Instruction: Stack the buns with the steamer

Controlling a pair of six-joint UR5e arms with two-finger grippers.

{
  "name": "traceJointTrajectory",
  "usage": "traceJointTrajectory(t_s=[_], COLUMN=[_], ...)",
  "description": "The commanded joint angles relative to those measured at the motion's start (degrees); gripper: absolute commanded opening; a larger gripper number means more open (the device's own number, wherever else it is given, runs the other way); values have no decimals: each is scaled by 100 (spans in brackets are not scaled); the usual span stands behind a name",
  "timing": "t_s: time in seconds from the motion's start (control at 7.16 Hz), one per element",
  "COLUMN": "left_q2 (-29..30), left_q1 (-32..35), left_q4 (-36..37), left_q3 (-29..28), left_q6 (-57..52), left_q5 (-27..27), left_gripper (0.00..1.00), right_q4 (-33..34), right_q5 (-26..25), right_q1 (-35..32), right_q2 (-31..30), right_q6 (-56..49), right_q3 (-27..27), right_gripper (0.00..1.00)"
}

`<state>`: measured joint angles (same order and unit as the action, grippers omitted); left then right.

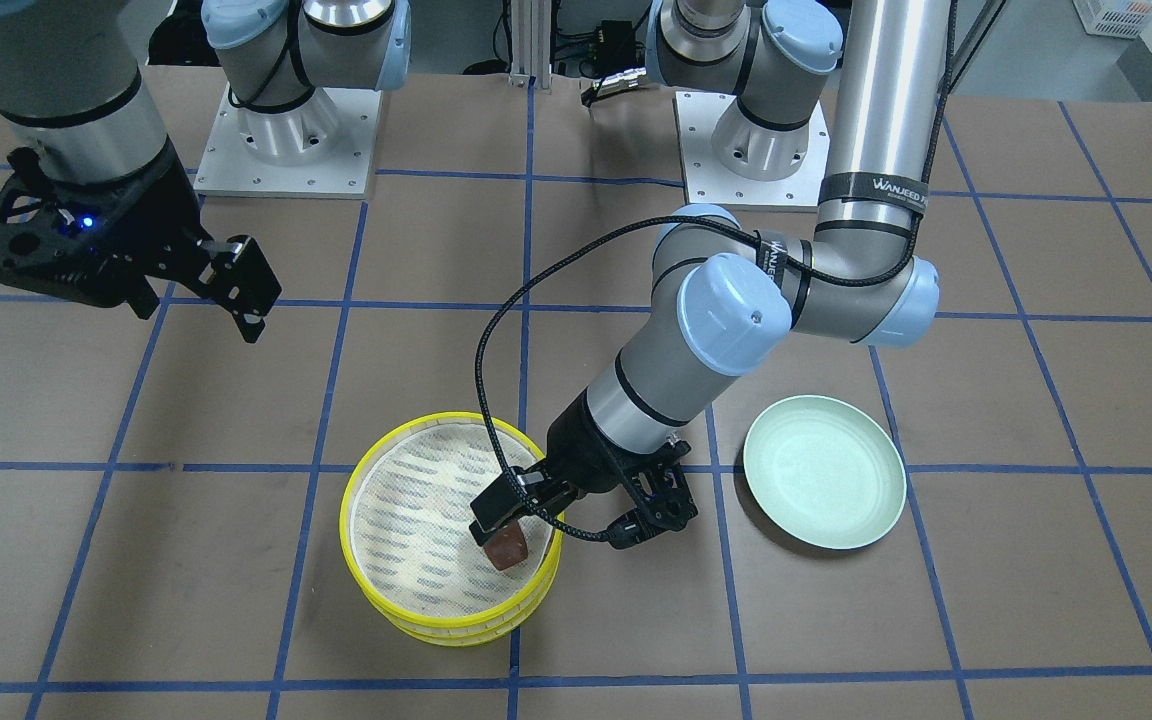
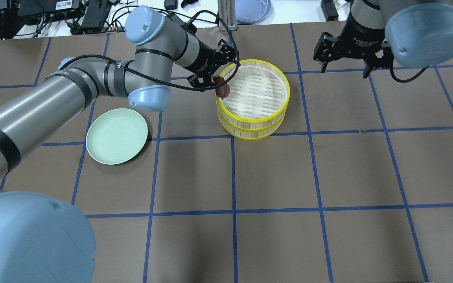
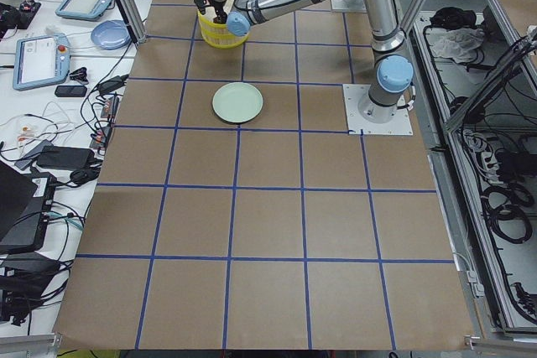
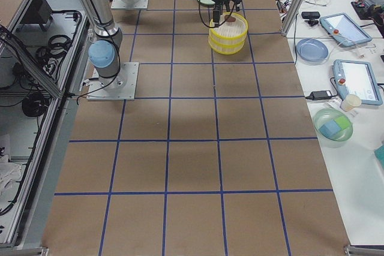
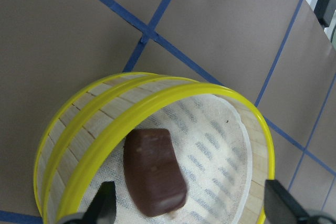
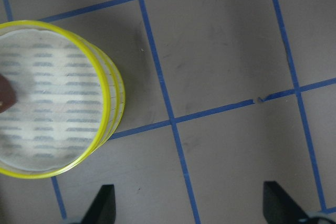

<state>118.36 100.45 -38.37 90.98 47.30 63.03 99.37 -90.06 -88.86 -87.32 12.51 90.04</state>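
The steamer (image 1: 451,525) is two yellow-rimmed trays stacked on the table; the top liner (image 2: 256,92) shows grey dashes. The dark reddish-brown bun (image 1: 506,549) is in mid-air just above the top tray, near the rim on my left arm's side; it also shows in the left wrist view (image 5: 153,171). My left gripper (image 1: 558,533) hovers over that rim, jaws wide apart, with the bun below and between its two fingers. Neither finger touches the bun. My right gripper (image 2: 343,68) is open and empty, raised beside the steamer. The cream-white bun is hidden.
A pale green plate (image 1: 824,470) lies empty on the table beside the steamer, under my left forearm; it also shows in the overhead view (image 2: 116,135). The brown mat with blue grid lines spreads around. Both arm bases stand at the robot's edge.
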Motion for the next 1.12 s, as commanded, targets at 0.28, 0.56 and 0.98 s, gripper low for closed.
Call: traceJointTrajectory(t_s=[0.28,0.56,0.98], left_q2=[-584,-1198,-1920], left_q1=[-164,-822,-1518], left_q4=[-1093,-2502,-3920], left_q3=[-115,-133,-142], left_q6=[-2299,-3680,-4220], left_q5=[1791,2395,2670], left_gripper=[100,100,100], right_q4=[-190,-129,-76], right_q5=[-96,-345,-371], right_q1=[-525,-668,-581], right_q2=[-259,-190,-225], right_q6=[41,-37,-275], right_q3=[-4,-4,-13], right_gripper=[100,100,100])
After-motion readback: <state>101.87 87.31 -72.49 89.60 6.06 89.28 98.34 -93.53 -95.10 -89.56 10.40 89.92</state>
